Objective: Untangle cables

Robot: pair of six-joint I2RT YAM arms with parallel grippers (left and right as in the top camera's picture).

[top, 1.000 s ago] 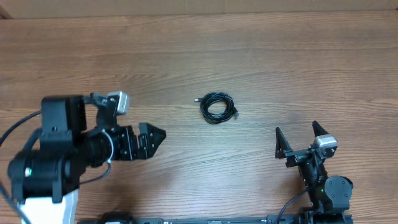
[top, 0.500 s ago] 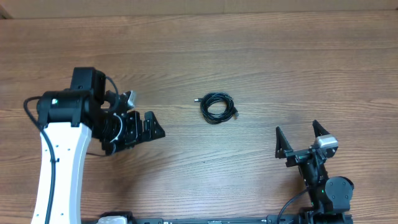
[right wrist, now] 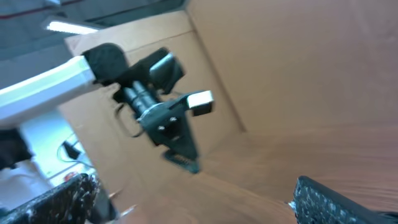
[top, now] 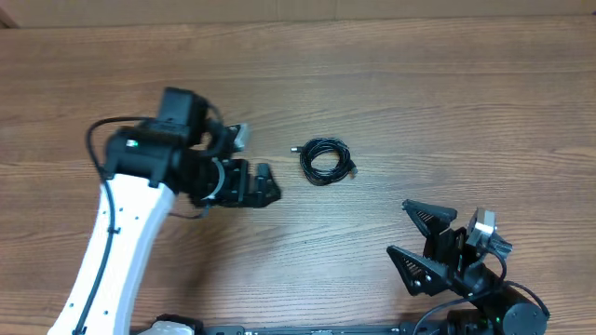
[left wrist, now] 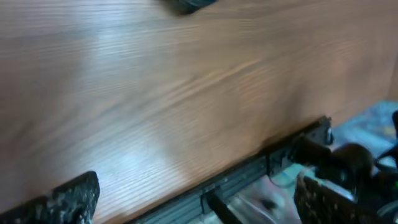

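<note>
A small black coiled cable bundle [top: 324, 160] lies on the wooden table, just right of centre, with a plug end sticking out at its left. My left gripper [top: 264, 184] is open and empty, a short way left and slightly in front of the bundle. The bundle shows only as a dark blur at the top edge of the left wrist view [left wrist: 189, 4]. My right gripper [top: 419, 238] is open and empty near the table's front right, well apart from the cable. The right wrist view shows the left arm [right wrist: 149, 99] across the table.
The table's front edge with a dark rail [left wrist: 249, 177] runs below the left gripper's view. A cardboard wall [right wrist: 280, 62] stands behind the table.
My left arm has shifted slightly right toward the cable bundle. My right gripper has tilted and shifted slightly left and forward. The cable has not moved.
</note>
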